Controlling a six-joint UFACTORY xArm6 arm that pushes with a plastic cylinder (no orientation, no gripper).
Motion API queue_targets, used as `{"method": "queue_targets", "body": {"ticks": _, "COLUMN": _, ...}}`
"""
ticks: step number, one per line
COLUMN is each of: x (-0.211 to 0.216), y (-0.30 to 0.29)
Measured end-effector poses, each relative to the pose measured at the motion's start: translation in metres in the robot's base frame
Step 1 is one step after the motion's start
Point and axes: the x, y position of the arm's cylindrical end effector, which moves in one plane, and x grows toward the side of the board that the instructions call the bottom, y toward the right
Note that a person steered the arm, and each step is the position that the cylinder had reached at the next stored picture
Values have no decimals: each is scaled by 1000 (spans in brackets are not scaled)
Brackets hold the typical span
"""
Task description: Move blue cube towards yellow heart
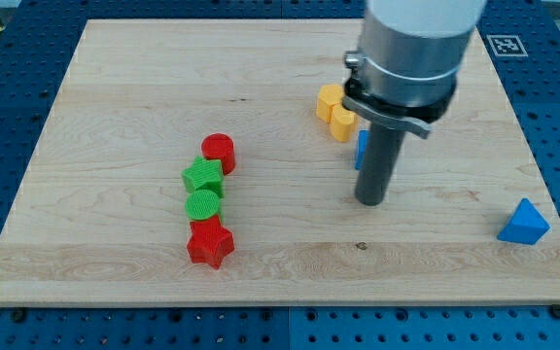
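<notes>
With no gripper to grasp, I keep my tip (370, 201) near the blue cube (360, 150), nudging it far-left toward the yellow heart (335, 111).

My tip (371, 201) rests on the board (115, 87). Directly behind it, mostly hidden by the rod, sits the cube (360, 149); the heart (335, 111) is close to that, up-left. Well left runs a four-block column (208, 199). Far right, toward the view's bottom: the triangular block (524, 223).
</notes>
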Motion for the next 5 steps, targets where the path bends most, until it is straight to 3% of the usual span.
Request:
{"method": "queue_targets", "body": {"ticks": 2, "x": -29, "y": 42}}
{"method": "queue_targets", "body": {"ticks": 5, "x": -55, "y": 19}}
